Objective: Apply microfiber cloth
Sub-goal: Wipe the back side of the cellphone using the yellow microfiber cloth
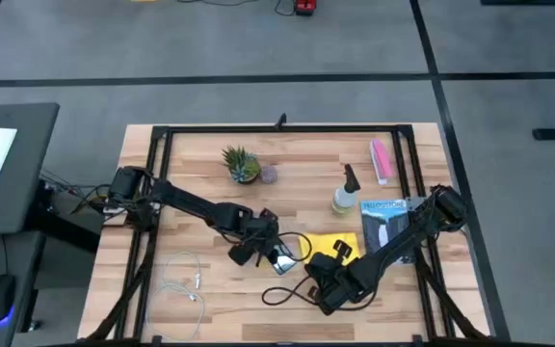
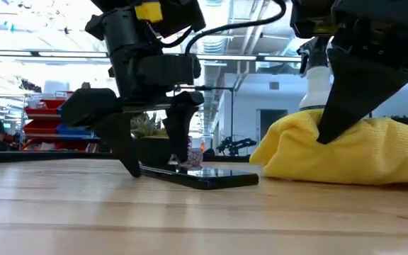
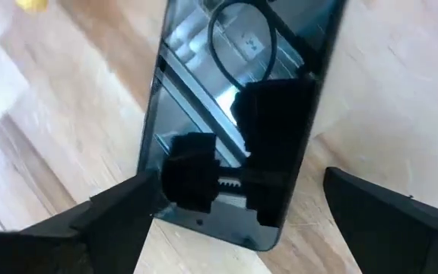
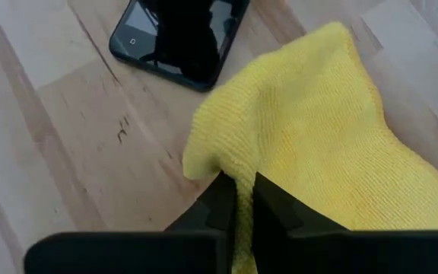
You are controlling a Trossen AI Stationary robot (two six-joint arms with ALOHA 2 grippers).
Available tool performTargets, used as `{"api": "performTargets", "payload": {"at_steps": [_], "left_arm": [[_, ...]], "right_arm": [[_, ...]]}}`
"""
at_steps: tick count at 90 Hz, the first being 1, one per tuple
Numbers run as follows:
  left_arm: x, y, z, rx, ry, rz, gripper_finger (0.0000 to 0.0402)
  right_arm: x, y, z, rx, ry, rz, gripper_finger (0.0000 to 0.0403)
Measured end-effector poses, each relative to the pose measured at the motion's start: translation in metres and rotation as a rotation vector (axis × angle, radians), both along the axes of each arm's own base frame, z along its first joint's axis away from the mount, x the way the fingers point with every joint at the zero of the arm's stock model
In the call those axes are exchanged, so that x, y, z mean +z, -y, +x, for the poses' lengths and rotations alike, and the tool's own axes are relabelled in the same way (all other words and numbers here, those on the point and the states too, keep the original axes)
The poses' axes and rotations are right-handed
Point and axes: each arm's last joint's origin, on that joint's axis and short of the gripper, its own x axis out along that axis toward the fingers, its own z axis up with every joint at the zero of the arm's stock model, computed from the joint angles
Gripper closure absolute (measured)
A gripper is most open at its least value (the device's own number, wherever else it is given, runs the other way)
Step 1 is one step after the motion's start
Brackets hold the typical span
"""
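A bright yellow microfiber cloth (image 4: 333, 144) lies bunched on the wooden bench (image 1: 210, 294), just beside a black smartphone (image 4: 179, 34) that rests flat with its glossy screen up. The right gripper (image 4: 244, 199) has its fingers pinched narrowly on a fold at the cloth's edge, holding it low over the bench. The left gripper (image 3: 238, 209) sits over the near end of the smartphone with its fingers spread wide, one on each side; from the low view its tips seem to touch the bench beside the phone, though contact with the phone itself is hard to confirm. Farther back on the bench stand a small potted plant (image 1: 241, 164), a spray bottle (image 1: 345, 191) and a pink packet (image 1: 381, 160), with a white cable (image 1: 183, 284) near the front left.

Judging by this, the step in hand is bringing the cloth onto the screen. Doing it well likely means dragging the cloth flat across the glass with light pressure, while the left gripper steadies the phone against sliding
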Motion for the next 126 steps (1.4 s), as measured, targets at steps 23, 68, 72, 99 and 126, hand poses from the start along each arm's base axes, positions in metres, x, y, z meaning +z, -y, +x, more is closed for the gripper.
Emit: {"api": "performTargets", "payload": {"at_steps": [23, 68, 72, 99, 126], "left_arm": [[0.0, 0.0, -0.001, -0.04, -0.012, 0.027, 0.0053], [-0.005, -0.002, -0.009, 0.171, -0.08, -0.056, 0.0053], [-0.005, -0.002, -0.009, 0.22, -0.077, -0.08, 0.0053], [-0.005, -0.014, -0.01, 0.578, -0.068, -0.22, 0.0053], [0.016, -0.011, 0.001, 0.455, -0.076, -0.168, 0.0053]], "right_arm": [[0.0, 0.0, 0.0, 0.0, 0.001, 0.0, 0.039], [0.0, 0.0, 0.0, 0.0, 0.003, 0.002, 0.039], [0.0, 0.0, 0.0, 0.0, 0.004, 0.003, 0.039], [0.0, 0.0, 0.0, 0.009, 0.001, -0.003, 0.039], [0.0, 0.0, 0.0, 0.009, 0.003, -0.003, 0.039]]}}
